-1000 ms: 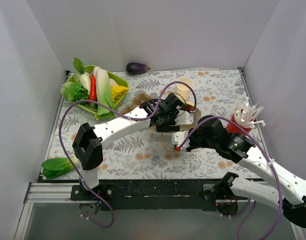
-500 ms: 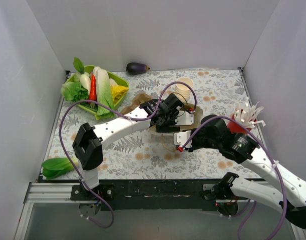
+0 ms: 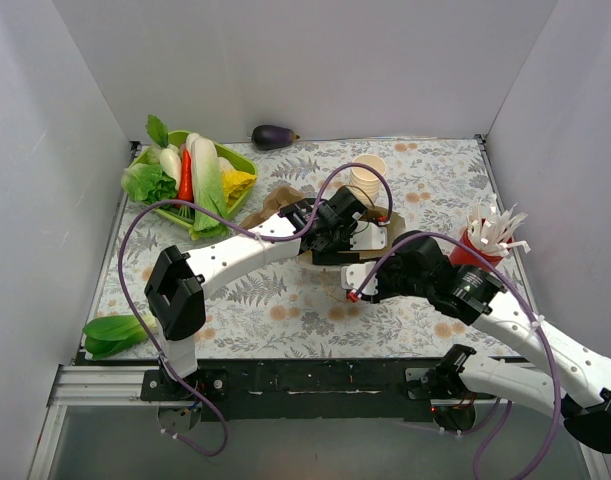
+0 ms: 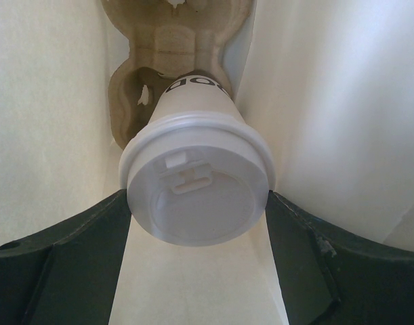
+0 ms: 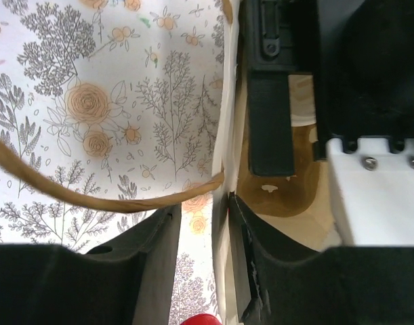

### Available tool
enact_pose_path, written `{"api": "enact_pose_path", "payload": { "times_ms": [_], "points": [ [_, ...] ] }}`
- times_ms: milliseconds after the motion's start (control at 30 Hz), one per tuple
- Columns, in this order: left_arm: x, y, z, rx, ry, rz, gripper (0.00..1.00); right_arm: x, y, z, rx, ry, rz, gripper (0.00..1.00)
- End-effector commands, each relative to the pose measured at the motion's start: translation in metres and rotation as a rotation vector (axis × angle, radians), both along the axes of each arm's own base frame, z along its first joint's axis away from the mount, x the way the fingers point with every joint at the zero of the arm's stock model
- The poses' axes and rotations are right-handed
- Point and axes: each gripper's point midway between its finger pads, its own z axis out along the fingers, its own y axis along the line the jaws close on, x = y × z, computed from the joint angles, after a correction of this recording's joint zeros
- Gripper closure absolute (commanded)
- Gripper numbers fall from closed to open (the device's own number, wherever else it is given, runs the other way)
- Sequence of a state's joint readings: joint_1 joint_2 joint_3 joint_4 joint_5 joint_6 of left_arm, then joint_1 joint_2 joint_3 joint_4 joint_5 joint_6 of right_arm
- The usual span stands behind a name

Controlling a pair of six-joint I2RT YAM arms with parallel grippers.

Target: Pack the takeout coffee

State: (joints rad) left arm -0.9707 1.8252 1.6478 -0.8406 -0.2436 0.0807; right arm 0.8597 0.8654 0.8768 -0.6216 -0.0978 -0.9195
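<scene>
Loosened since a second ago: right gripper (image 5: pixel 203 213), jaws partly open astride the bag (image 5: pixel 226 122) rim, gripping nothing; brown handle (image 5: pixel 91 200) looped just beside. White bag walls close round the left gripper (image 4: pixel 196 203). Pulp carrier (image 4: pixel 173 34) at the bag's bottom; coffee (image 4: pixel 193 101) upright, base at one well, dark print showing. Left jaws wide, pressed on both sides of its lid (image 4: pixel 196 196).

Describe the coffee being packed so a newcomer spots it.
On the floral table, the left gripper reaches into a central white paper bag. Inside, by a brown pulp carrier, sits the takeout coffee; unlike the lidless cup stack behind, it alone is lidded.
</scene>
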Motion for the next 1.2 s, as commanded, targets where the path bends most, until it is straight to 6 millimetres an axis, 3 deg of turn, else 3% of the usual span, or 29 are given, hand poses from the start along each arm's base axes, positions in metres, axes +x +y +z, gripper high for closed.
{"api": "enact_pose_path", "payload": {
  "times_ms": [0,100,167,333,567,833,967,1167],
  "points": [
    [-0.001,0.003,0.018,-0.036,-0.017,0.014,1.0,0.012,0.003,-0.003,-0.006,-0.031,-0.035,0.61],
    [0.0,0.003,0.019,-0.037,-0.018,0.016,1.0,0.017,0.004,0.002,0.013,-0.062,-0.051,0.72],
    [0.0,0.003,0.019,-0.037,-0.017,0.018,1.0,0.015,0.006,0.01,0.036,-0.068,-0.038,0.85],
    [0.001,0.006,0.024,-0.02,-0.038,0.002,1.0,-0.009,0.01,0.02,0.078,-0.055,0.088,0.96],
    [-0.001,0.016,0.03,0.022,-0.065,-0.025,1.0,-0.029,0.009,0.02,0.08,-0.01,0.168,0.96],
    [-0.026,0.031,0.008,0.075,0.037,-0.069,1.0,-0.043,0.011,0.008,0.067,0.021,0.229,0.95],
    [-0.031,0.035,-0.003,0.098,0.04,-0.078,1.0,-0.049,0.017,0.016,0.097,0.032,0.26,0.95],
    [-0.03,0.032,-0.005,0.087,0.032,-0.075,1.0,-0.065,0.027,0.025,0.149,0.119,0.283,0.95]
  ]
}}
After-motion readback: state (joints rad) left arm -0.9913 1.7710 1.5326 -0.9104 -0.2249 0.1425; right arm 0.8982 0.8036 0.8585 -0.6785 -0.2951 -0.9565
